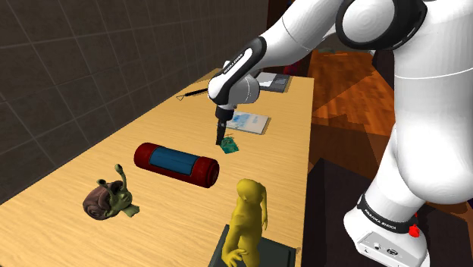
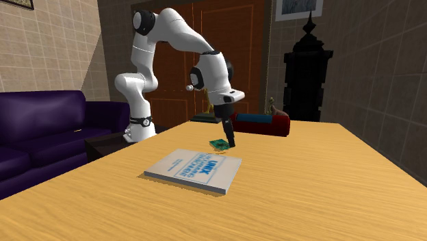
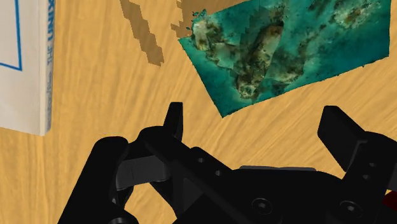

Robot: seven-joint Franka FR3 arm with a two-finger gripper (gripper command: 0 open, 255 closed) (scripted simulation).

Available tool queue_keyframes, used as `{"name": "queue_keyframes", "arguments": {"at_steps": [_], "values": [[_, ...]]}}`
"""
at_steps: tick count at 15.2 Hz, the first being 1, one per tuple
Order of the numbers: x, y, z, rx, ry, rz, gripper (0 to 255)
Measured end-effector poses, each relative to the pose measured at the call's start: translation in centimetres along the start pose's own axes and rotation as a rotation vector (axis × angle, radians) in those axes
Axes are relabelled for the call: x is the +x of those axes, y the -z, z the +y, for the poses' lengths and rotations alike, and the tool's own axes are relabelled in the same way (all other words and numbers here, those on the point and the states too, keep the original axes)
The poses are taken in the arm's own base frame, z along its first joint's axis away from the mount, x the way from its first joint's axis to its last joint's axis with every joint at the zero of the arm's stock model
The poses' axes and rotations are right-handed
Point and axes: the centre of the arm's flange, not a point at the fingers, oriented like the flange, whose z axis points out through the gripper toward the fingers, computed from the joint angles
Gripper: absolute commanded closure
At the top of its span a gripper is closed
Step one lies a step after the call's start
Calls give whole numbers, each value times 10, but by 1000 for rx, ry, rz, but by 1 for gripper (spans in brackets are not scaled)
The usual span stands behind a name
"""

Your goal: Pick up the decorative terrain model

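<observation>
Gripper (image 3: pixel 253 116) (2 fingers (image 3: pixel 174 124) apart) is hovering beside the terrain model (image 3: pixel 286 44), mid-approach, probably needing centring, lowering, then closing.

Teal terrain model (image 3: pixel 280 48) mottled brown; red roll (image 1: pixel 176 164) banded blue.

Home living room: purple sofa (image 2: pixel 41 127), wooden door (image 2: pixel 250 48), framed picture (image 2: pixel 298 8).

Book (image 2: pixel 195 168), red roll (image 1: pixel 176 164), snail (image 1: pixel 108 199), yellow figure (image 1: pixel 246 220).
</observation>
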Motion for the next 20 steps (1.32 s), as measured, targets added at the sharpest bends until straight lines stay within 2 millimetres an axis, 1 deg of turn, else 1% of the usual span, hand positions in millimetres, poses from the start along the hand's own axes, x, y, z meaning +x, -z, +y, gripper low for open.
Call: {"name": "queue_keyframes", "arguments": {"at_steps": [1,2,13,20], "values": [[-1,-3,0,0,0,0,0],[-2,-4,1,0,0,0,255],[-1,-3,0,0,1,1,255],[6,30,-2,0,0,1,255]]}}
